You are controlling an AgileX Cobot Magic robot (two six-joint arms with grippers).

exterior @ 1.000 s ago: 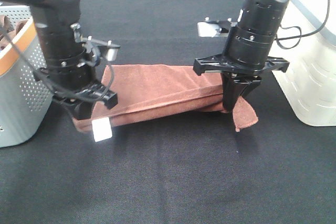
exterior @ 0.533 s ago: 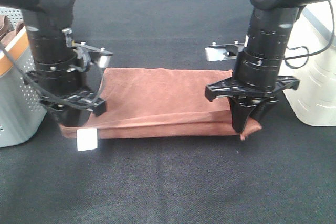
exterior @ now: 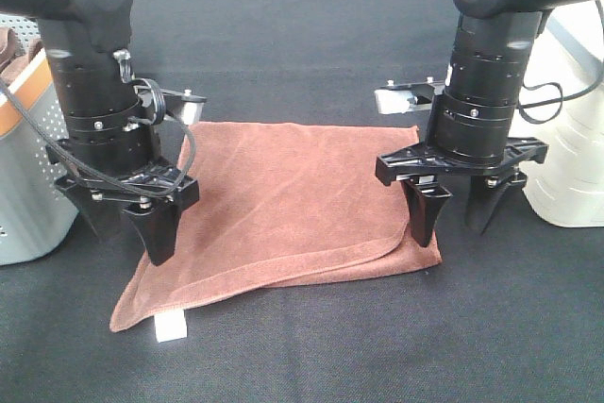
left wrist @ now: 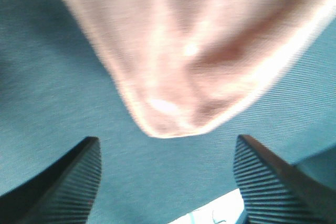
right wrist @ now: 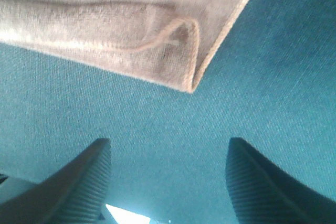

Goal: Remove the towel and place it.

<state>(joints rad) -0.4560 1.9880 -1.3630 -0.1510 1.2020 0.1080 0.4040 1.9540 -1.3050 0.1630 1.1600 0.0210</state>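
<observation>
- Basket (exterior: pixel 33 200), grey, stands far left.
- Left gripper (exterior: pixel 127 233) hangs spread wide, holding nothing, over the towel's left edge.
- Towel (exterior: pixel 274 205) lies folded on the black table (exterior: pixel 377 346), white tag (exterior: pixel 171 329) at its near-left corner.
- Right gripper (exterior: pixel 458 219) gapes wide, empty, beside the towel's right corner.

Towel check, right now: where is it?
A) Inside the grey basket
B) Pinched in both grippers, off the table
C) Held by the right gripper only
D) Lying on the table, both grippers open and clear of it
D: the towel lies on the black table, with the left gripper and right gripper open and empty.
</observation>
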